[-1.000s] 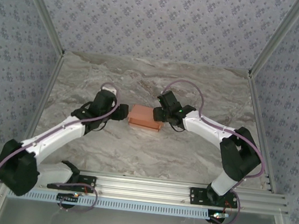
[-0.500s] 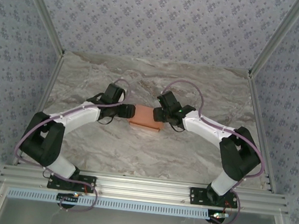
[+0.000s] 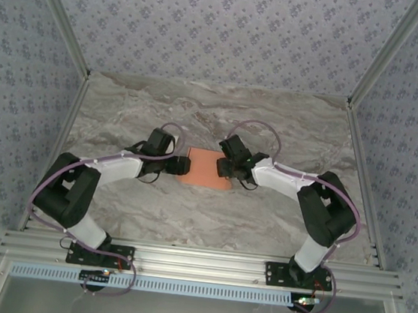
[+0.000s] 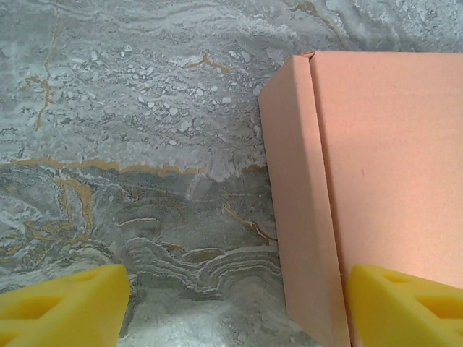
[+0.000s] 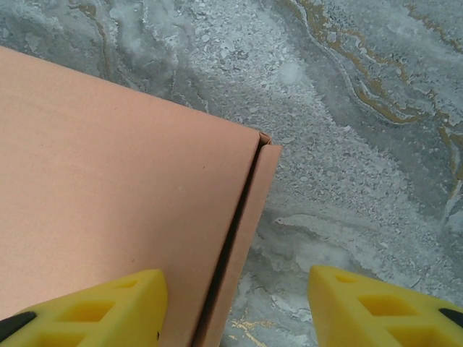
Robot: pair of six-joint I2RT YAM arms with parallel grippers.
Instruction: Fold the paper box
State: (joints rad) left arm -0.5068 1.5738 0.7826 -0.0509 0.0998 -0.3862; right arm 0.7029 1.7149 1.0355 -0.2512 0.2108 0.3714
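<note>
Left gripper (image 4: 239, 293): fingers spread wide, gripping nothing. The left wall of the paper box (image 4: 383, 144) lies between them. Right gripper (image 5: 236, 289): fingers likewise apart, astride the box's right edge flap. Box judged light, thin card, easily creased and liable to slide. Take hold at the side flaps, not the broad top. Marble-patterned table (image 3: 161, 113) looks smooth; papered walls (image 3: 208, 28) close round.

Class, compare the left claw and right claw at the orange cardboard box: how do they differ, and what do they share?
The left claw straddles the left edge of the salmon-orange flat cardboard box; the right claw straddles its right edge. The left claw's yellow fingers stand wider apart than the right claw's. Shared: both are open, one finger over the box, the other over the marble table.
</note>
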